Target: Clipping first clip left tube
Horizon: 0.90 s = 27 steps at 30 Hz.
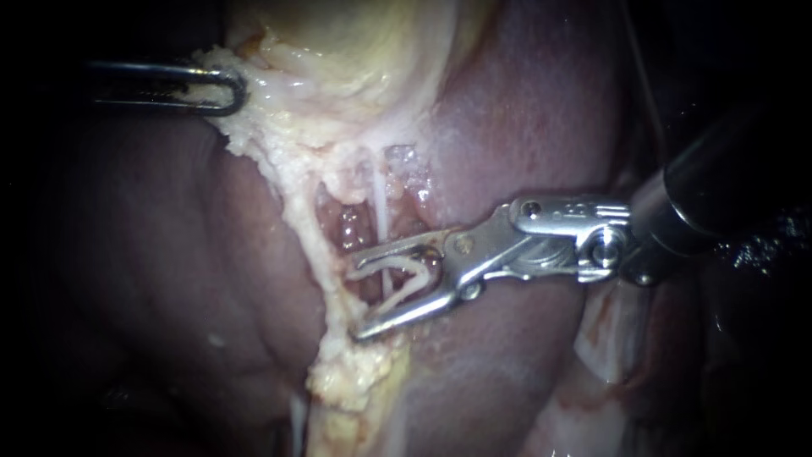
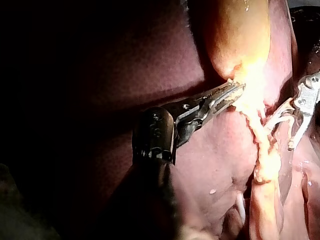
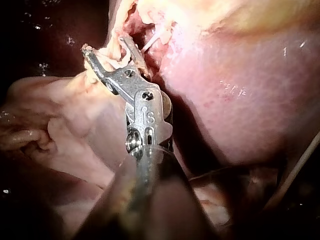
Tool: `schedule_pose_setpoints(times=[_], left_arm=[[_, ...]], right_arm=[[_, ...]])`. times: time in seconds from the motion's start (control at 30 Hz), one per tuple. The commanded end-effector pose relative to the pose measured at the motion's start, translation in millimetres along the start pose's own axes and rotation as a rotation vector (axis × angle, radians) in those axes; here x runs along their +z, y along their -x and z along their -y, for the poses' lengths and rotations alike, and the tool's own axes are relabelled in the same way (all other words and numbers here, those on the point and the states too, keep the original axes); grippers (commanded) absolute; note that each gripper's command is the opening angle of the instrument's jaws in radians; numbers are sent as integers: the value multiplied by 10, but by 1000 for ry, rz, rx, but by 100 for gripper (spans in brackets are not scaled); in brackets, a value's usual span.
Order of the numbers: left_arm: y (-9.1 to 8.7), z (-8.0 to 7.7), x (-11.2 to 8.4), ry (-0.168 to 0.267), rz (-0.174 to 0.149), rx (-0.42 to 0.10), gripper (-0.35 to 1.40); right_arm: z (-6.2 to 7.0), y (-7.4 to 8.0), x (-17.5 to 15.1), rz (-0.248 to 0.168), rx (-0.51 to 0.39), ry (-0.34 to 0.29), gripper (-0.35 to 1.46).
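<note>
Jaws of right instrument (image 1: 357, 298): held wide apart, with a pale clip (image 1: 410, 264) seated between them and touched by both, so the clip is gripped.
Clip: open, its two legs spread along the jaws and its bend set toward the hinge.
Tube (image 1: 378, 199): thin and pale, stretched from under the gallbladder (image 1: 355, 51) across a raw red patch of the liver (image 1: 524, 110). It runs behind the jaws and the clip's legs. Whether the legs touch it cannot be told, nor can it be told whether this is the left tube.
Right shaft: brought in from the right, across the liver's pale pink surface.
Right wrist view: the same instrument (image 3: 104, 46) is seen with its jaws spread and pale tissue lying between them. The tube (image 3: 157, 36) is seen just ahead, beside the liver (image 3: 235, 75).
Jaws of left instrument (image 1: 230, 89): closed on the gallbladder's pale fatty edge, which is gripped from both sides.
Left wrist view: the left instrument (image 2: 235, 92) is seen clamped at the gallbladder's (image 2: 235, 35) narrow end, with the right instrument (image 2: 281, 134) beyond it.
Strand (image 1: 304, 220): a fatty band is drawn from the gripped edge down over the liver, just beside the tube. The right instrument's lower jaw tip is laid against it.
Liver: dark red under the left instrument, paler around the raw patch.
</note>
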Motion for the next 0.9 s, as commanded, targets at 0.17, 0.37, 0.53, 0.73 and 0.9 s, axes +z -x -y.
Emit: schedule_pose_setpoints(times=[0.17,0.37,0.53,0.73,0.9], left_arm=[[0,0,0,0,0,0,-35],[0,0,0,-1,0,0,-35],[0,0,1,-1,0,0,-35],[0,0,2,-2,-1,0,-35],[0,0,1,-1,-1,0,-35]], right_arm=[[-7,1,12,-1,-6,8,44],[-10,2,23,-18,-7,10,44],[-5,3,37,-60,-8,9,43],[-3,0,57,-85,-10,-19,43],[-6,-6,71,-102,-10,-37,43]])
